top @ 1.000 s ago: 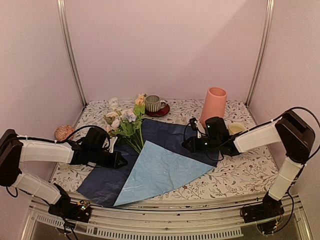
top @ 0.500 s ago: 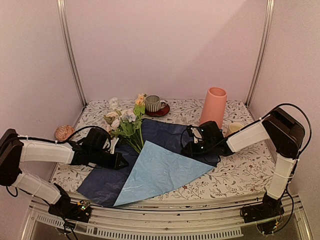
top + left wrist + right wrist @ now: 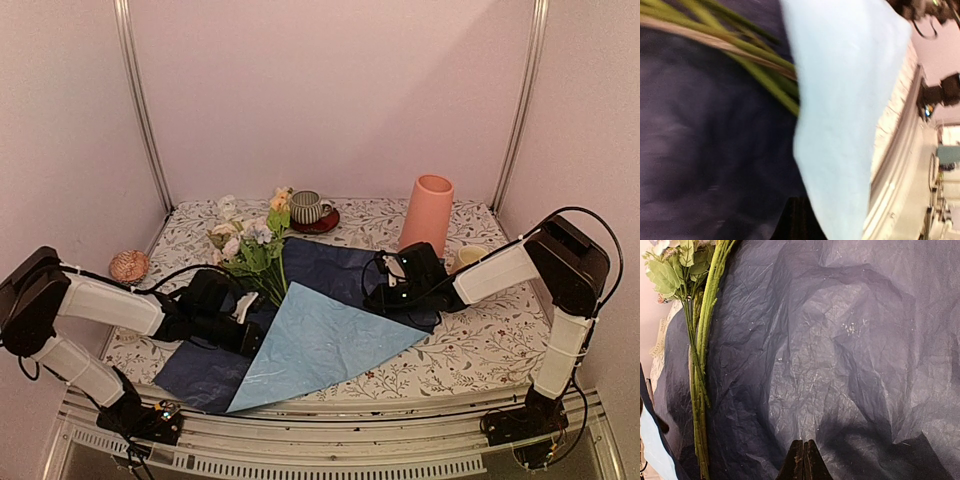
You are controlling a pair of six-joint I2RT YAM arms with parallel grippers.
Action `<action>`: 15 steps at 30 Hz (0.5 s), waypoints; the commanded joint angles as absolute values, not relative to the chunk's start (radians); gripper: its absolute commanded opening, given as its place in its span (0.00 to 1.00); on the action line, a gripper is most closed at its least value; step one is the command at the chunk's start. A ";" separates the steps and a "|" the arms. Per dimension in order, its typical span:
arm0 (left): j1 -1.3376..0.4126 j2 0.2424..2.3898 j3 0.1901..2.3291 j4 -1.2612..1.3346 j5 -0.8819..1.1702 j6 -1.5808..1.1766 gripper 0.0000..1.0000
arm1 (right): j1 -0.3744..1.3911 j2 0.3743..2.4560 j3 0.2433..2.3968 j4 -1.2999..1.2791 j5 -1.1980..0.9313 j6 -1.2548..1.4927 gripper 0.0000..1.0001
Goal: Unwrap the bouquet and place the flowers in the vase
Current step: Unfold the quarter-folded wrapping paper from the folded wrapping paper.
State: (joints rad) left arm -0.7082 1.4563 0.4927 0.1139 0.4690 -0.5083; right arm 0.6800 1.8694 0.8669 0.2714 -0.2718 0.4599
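1. Since a second ago the left gripper [image 3: 248, 336] has slid toward the table's middle and now sits low over the wrapping paper [image 3: 330, 265], at the left edge of its pale blue folded-over flap [image 3: 320, 345].
2. Its fingers are pressed together. The left wrist view is blurred, so it is unclear whether any paper is pinched between them.
3. In that wrist view, green stems [image 3: 740, 55] run across the dark paper and disappear under the pale flap.
4. The right gripper [image 3: 372, 297] has dropped over the same second. Its fingers [image 3: 802, 460] are closed tight against each other, with the tips just above the crinkled dark blue sheet and nothing visible between them.
5. The flowers [image 3: 250, 245] lie unwrapped on the opened paper. The blooms point to the far left corner, and the stems angle toward the centre.
6. The vase [image 3: 428, 212] stands upright at the far right, well apart from the flowers and just behind the right gripper.
7. A striped cup [image 3: 305, 207] on a red saucer sits at the back, near the blooms.
8. A cream mug [image 3: 470, 257] stands just right of the vase, beside the right arm.
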 commanded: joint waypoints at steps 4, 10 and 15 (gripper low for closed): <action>-0.833 1.452 0.573 0.166 0.666 -0.459 0.02 | 0.684 1.848 0.885 0.263 -0.275 0.454 0.02; -0.924 1.408 0.623 0.092 0.744 -0.423 0.02 | 0.683 1.845 0.879 0.265 -0.279 0.456 0.02; -1.027 1.428 0.654 0.045 0.779 -0.400 0.02 | 0.684 1.837 0.878 0.267 -0.290 0.457 0.02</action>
